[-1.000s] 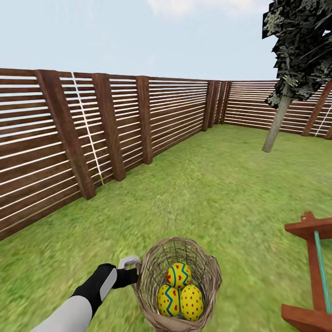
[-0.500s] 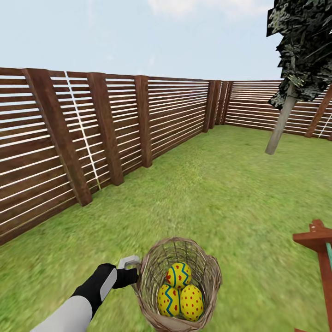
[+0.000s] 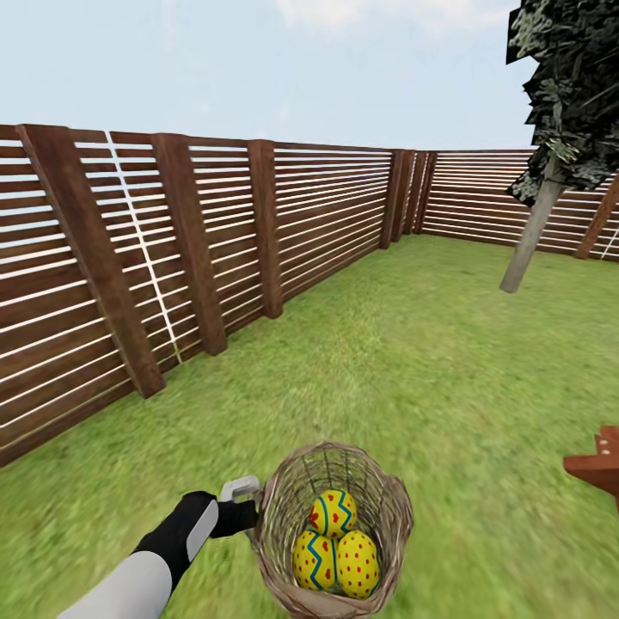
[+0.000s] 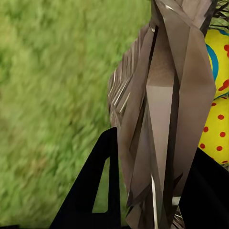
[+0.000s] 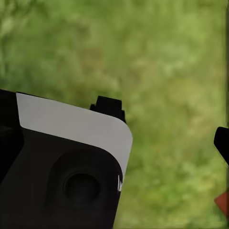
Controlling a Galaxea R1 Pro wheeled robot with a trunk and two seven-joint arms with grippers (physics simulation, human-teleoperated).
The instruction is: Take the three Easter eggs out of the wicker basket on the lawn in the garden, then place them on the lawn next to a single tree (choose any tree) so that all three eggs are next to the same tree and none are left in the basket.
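The wicker basket [image 3: 389, 507] hangs low in the head view, above the lawn [image 3: 413, 361]. Three Easter eggs [image 3: 335, 542] lie in it, yellow with red dots and blue zigzags. My left gripper [image 3: 248, 509] is shut on the basket's left rim; in the left wrist view its black fingers [image 4: 90, 195] clamp the wicker wall [image 4: 162, 109], with an egg [image 4: 217, 129] just behind. The tree [image 3: 537, 225], with a pale trunk and a dark crown, stands far off at the right. A dark fingertip [image 5: 222, 142] of my right gripper hangs over grass with nothing against it.
A brown slatted fence [image 3: 198, 249] runs along the left and turns across the back. A red wooden frame [image 3: 599, 464] pokes in at the right edge. Open grass stretches between the basket and the tree. Part of my own body [image 5: 62, 167] shows in the right wrist view.
The whole head view has shifted: fence posts slide left and the red frame slips out to the right. The basket, the eggs and my left arm keep their place in the picture.
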